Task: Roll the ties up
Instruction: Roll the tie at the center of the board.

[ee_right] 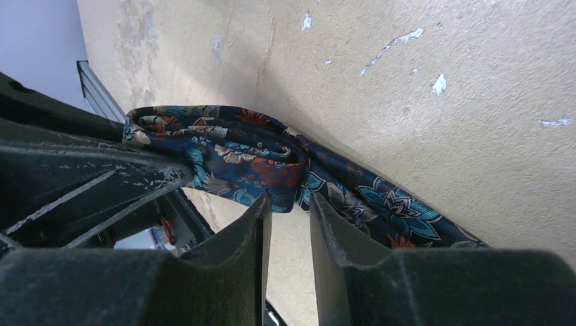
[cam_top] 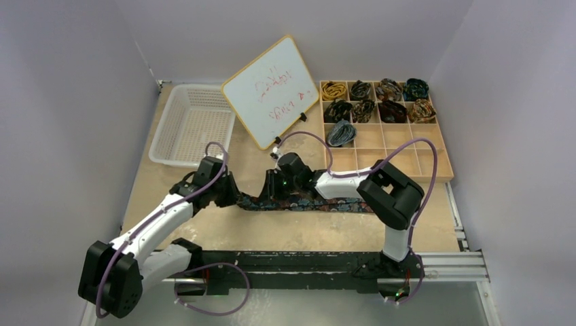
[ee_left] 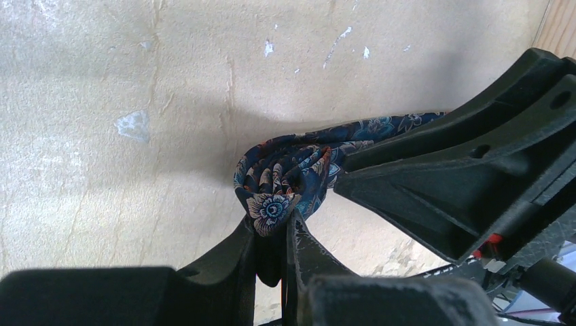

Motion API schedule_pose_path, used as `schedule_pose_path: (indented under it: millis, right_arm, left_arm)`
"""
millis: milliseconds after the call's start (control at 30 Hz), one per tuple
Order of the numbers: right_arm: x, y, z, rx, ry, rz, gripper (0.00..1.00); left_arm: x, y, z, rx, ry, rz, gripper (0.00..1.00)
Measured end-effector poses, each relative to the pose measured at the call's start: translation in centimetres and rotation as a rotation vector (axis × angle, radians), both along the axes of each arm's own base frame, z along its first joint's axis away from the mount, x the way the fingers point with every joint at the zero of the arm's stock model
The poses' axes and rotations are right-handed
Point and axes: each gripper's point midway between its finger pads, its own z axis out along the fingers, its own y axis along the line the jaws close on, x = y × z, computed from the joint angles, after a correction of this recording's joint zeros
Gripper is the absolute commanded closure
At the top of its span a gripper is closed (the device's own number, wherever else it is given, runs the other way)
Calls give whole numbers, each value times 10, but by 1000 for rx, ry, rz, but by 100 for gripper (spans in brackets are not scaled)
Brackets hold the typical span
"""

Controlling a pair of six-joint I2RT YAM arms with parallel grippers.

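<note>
On table (cam_top: 272, 234), tie (cam_top: 333, 204) runs left-right (coil (ee_left: 278, 187) leftward); left fingers (ee_left: 234, 265) pinch coil, right fingers' (ee_right: 234, 255) hold unclear.

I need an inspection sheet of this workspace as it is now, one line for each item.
Surface: wooden table, scuffed, with white flecks.
Job's things: navy floral tie lying flat, one end coiled; nine rolled ties in the compartment tray.
Clutter: white basket; whiteboard with red writing.
Hands: left hand shut on the coiled end; right hand at the tie beside it, grip unclear.
Cables: purple cables hang in loose loops.
Surroundings: plain walls; metal rail at the near edge.
</note>
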Motion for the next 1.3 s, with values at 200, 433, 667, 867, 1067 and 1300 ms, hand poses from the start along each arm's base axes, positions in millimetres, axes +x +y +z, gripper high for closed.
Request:
schedule_pose_path:
  millis: [200,433,667,867,1067,1300]
  right_arm:
    - [-2,1,-7,-10,19,-5,80]
    - [-2,1,-18,-29,40,-9,83]
    - [0,1,-16,-41,42,-16,82]
    - [11,-15,11,-59,-19,-97,80]
    - [35,-44,39,-57,-90,-243,81]
    - [46,-91,32,-125,-99,-411,80]
  left_arm:
    - [-2,-4,4,53,-16,-26,100]
    - [0,0,10,100,-27,-19,100]
    - [4,-1,20,182,-45,-36,100]
    - [6,-1,23,303,-61,-60,100]
    - [5,0,17,432,-61,-78,100]
    - [2,-14,16,577,-80,-100,100]
